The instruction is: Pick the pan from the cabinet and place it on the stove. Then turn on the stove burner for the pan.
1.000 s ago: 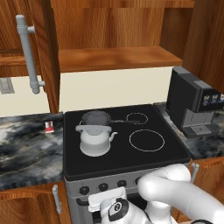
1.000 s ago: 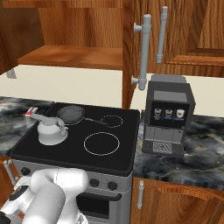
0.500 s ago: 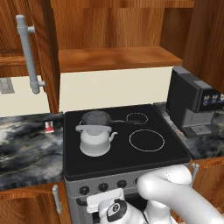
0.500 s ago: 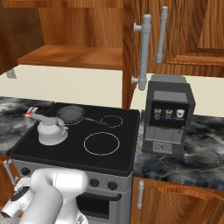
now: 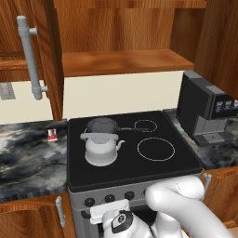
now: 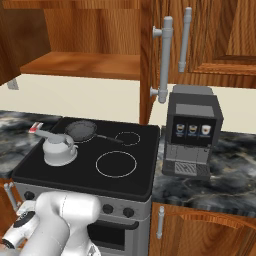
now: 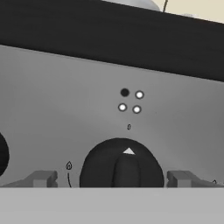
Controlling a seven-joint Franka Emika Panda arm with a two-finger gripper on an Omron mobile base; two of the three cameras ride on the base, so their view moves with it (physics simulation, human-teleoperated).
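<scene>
1. the pan (image 5: 102, 125) sits on the stove (image 5: 135, 167), at the back left, behind the white kettle (image 5: 101, 148), its handle pointing right.
2. in the hand view the gripper (image 7: 107, 178) is spread wide and holds nothing.
3. a black knob (image 7: 121, 164) lies dead ahead, centred between the two fingertips, its ridge upright; the next move is probably to close in and twist.
</scene>
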